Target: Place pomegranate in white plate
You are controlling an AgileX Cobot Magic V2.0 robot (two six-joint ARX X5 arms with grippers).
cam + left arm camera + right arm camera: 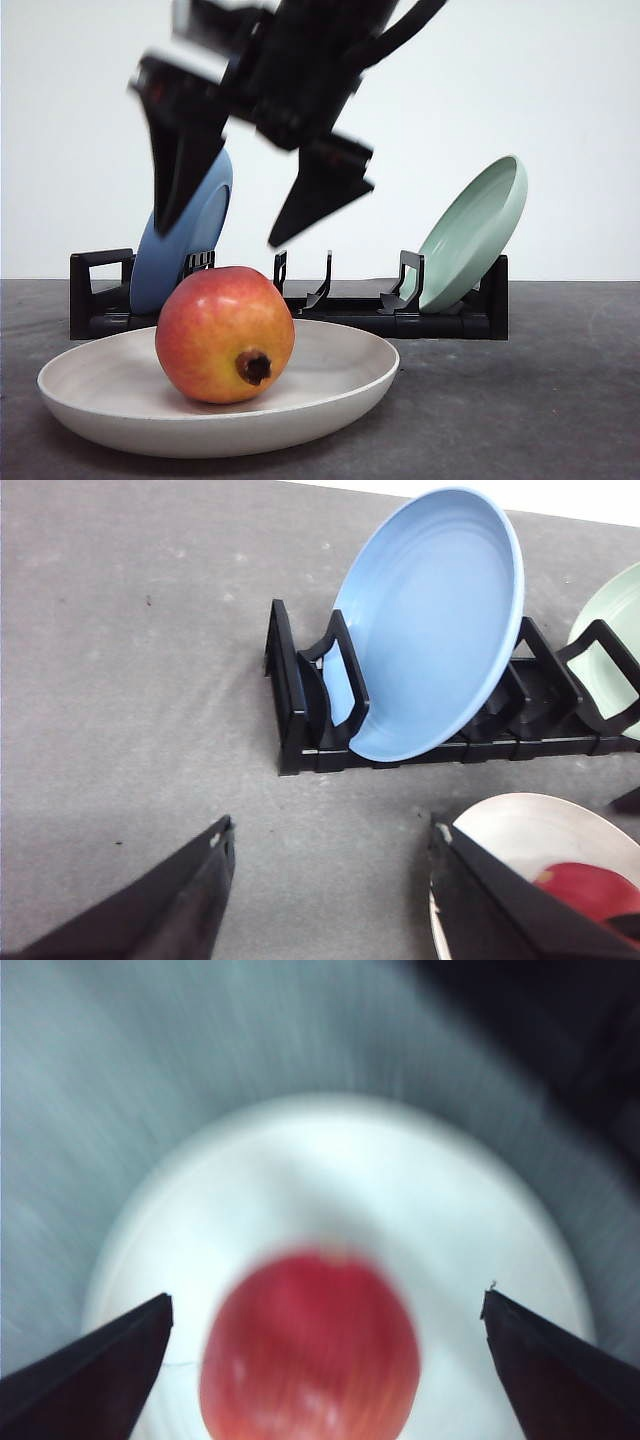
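the pomegranate sits in the white plate at the front of the grey table, lying toward the plate's left side with its dark crown nub turned toward the camera. a gripper hangs above the fruit in the front view, blurred, its two black fingers spread wide and holding nothing, clear of the fruit. in the right wrist view the right gripper shows its fingers wide apart on either side of the blurred red pomegranate, which rests on the white plate below without touching either finger. in the left wrist view the left gripper is also spread open and empty over bare table, with the edge of the white plate just beside one finger. behind the plate stands a black dish rack holding a blue plate tilted at its left end and a pale green plate leaning at its right end.
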